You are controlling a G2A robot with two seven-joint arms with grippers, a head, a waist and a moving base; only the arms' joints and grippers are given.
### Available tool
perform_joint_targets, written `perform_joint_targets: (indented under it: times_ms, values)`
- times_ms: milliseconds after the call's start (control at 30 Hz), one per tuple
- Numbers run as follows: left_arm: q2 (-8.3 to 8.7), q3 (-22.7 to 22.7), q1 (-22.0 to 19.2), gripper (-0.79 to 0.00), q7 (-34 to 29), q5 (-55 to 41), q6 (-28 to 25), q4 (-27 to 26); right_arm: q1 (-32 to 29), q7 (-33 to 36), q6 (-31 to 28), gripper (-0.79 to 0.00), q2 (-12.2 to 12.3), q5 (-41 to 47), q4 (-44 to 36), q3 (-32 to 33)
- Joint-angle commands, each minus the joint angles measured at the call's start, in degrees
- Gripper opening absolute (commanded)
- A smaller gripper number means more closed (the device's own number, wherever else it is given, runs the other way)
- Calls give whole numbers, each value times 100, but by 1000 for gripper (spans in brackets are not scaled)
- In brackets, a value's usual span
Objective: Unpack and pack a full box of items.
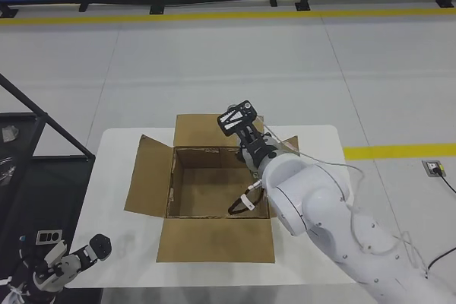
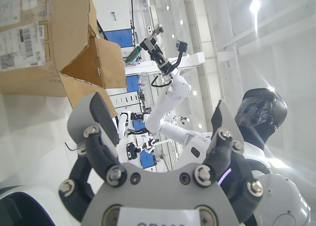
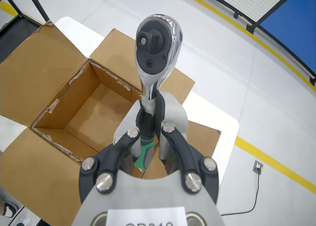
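Observation:
An open cardboard box (image 1: 216,243) stands on the white table (image 1: 311,144) with its four flaps folded out, and its inside (image 3: 81,118) looks bare. My right gripper (image 3: 150,110) is shut on a ratchet wrench (image 3: 158,46) just below the chrome head. The green handle runs back between the fingers. It holds the wrench above the box's far right corner (image 1: 247,140). From the left wrist view the wrench (image 2: 134,54) hangs well above the box (image 2: 61,14). My left gripper (image 2: 158,110) is open and holds nothing, low beside the table's near left corner (image 1: 99,247).
A black rack (image 1: 15,152) stands left of the table. On the floor to the right, a socket with a cable (image 1: 433,169) lies by a yellow line (image 1: 403,150). Bare table top shows to the left of the box and in front of it.

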Motion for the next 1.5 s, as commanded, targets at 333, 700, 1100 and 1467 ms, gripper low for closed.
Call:
perform_joint_targets:
  times_ms: [333, 700, 1100, 1467]
  values:
    - [0, 0, 0, 0, 0, 0, 0, 0, -18, -4, -7, -785, 4, -7, -20, 16]
    - [0, 0, 0, 0, 0, 0, 0, 0, 529, -521, -1794, -785, -135, 785, 1150, -197]
    - [0, 0, 0, 0, 0, 0, 0, 0, 1874, -1526, -4190, -785, -1331, 2440, 5034, -2082]
    - [0, 0, 0, 0, 0, 0, 0, 0, 1894, -2784, -4430, -785, -2488, 1759, 7460, -3004]
